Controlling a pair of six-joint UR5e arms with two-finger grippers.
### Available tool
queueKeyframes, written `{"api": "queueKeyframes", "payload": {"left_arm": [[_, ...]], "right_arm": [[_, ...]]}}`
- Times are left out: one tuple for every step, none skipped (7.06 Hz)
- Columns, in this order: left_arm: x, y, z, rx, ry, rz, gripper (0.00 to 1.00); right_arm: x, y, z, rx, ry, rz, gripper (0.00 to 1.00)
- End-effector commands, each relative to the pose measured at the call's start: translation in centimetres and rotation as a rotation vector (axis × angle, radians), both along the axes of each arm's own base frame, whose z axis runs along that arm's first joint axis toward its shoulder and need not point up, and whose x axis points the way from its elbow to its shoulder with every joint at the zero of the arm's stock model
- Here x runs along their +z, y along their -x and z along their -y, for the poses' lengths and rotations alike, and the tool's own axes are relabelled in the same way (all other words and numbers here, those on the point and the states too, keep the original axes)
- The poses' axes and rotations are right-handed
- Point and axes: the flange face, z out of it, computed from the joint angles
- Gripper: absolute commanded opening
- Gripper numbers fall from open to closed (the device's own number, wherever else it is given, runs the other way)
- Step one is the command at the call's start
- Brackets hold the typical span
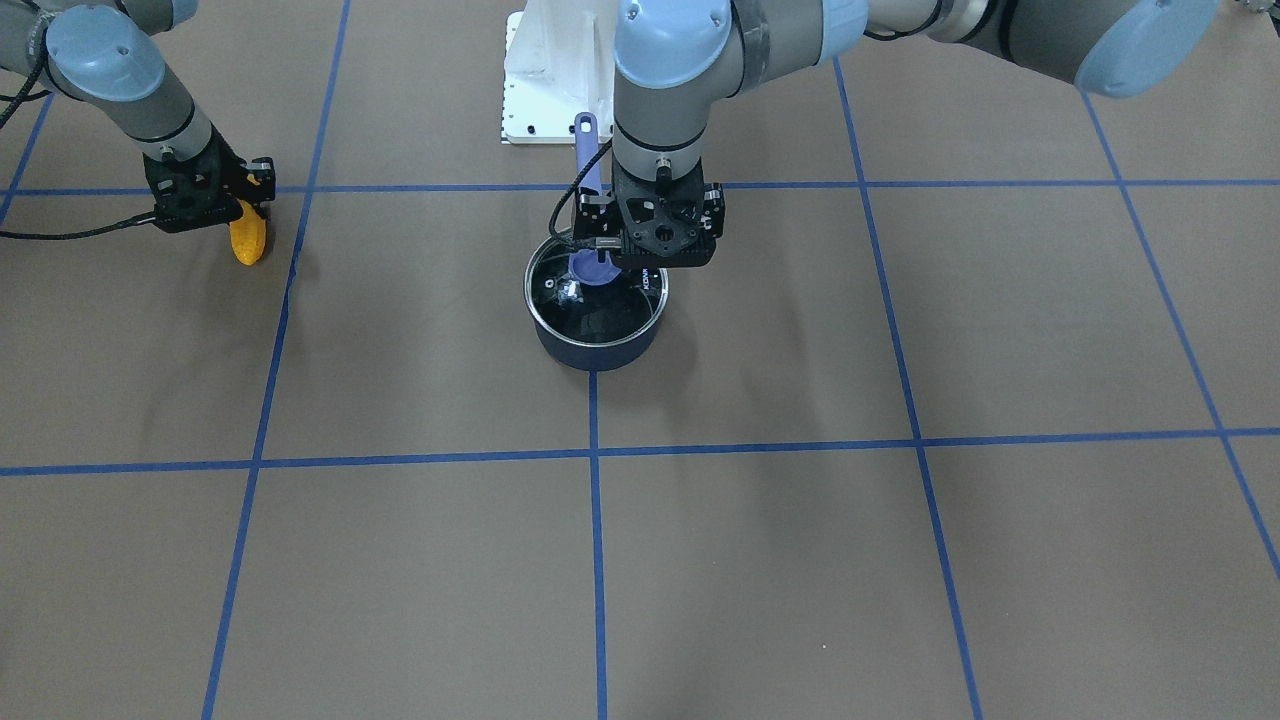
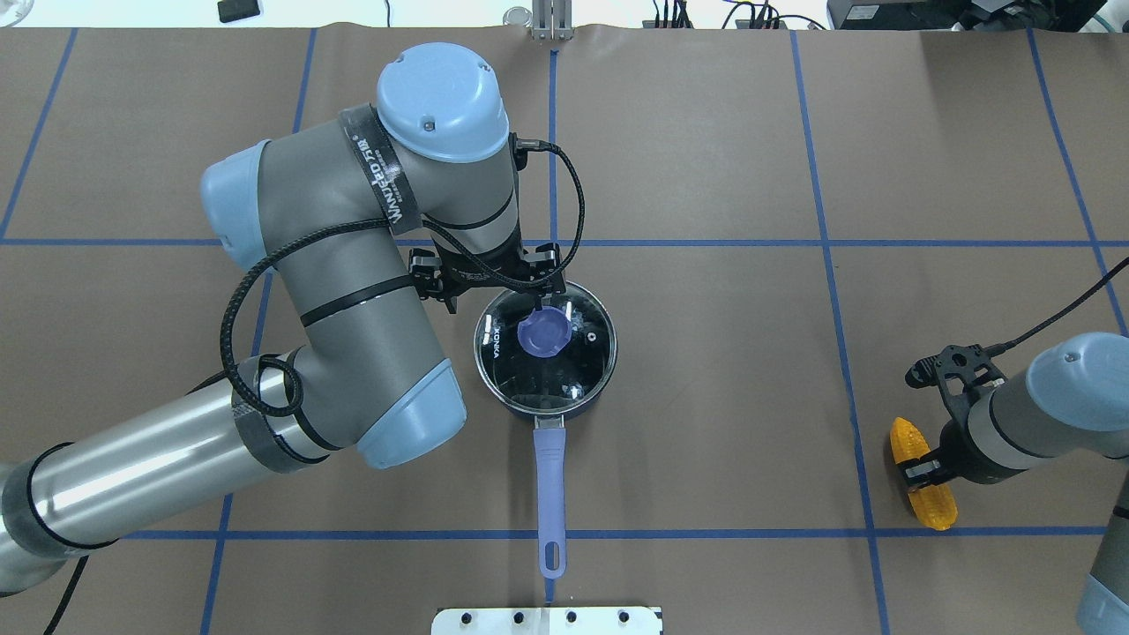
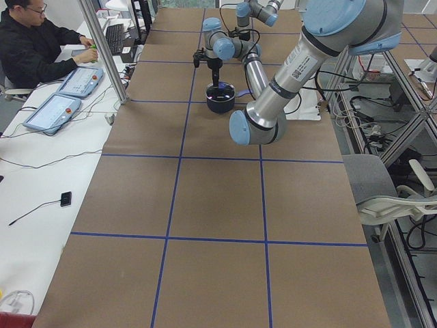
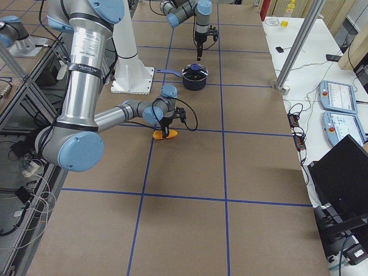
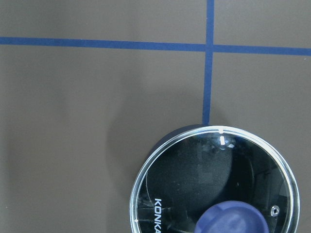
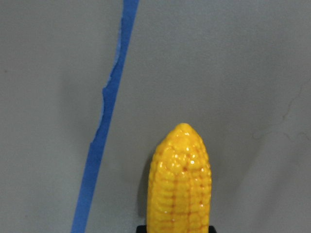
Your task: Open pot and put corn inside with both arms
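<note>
One hold: left fingers [image 2: 536, 302], seemingly spread, hang just above the round glass lid's [image 2: 584, 354] lavender knob [image 2: 542, 333] on the navy saucepan [image 1: 595, 352]; right fingers [image 2: 915, 474] pinch the yellow corn cob [image 2: 908, 438] crosswise.

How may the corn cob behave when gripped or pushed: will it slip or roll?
The corn cob looks glossy, so it may slip in the right claw despite its bumpy kernels. Its round, tapered shape would probably roll if pushed. It seems small and rigid, likely light.
</note>
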Motion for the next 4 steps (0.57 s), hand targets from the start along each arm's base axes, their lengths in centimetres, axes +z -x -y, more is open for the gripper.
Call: {"api": "queueKeyframes", "payload": {"left_arm": [[-0.7,-0.5,-0.5,0.005,-0.012,-0.006,0.99],[-0.4,-2.0,-1.5,0.016,-0.023,0.006,0.99],[0.1,-3.5,-1.8,0.024,-0.034,-0.011,0.99],[0.3,-4.6,-1.1,0.022,-0.044,-0.031,0.99]], "right_arm": [[-1.5,-0.6,0.9,0.014,0.007,0.038,0.40],[-4.5,0.4,2.9,0.032,-0.010,0.095,0.40],[-5.5,0.7,3.5,0.029,-0.006,0.124,0.40],[-6.2,0.3,4.2,0.037,0.000,0.143,0.40]]}}
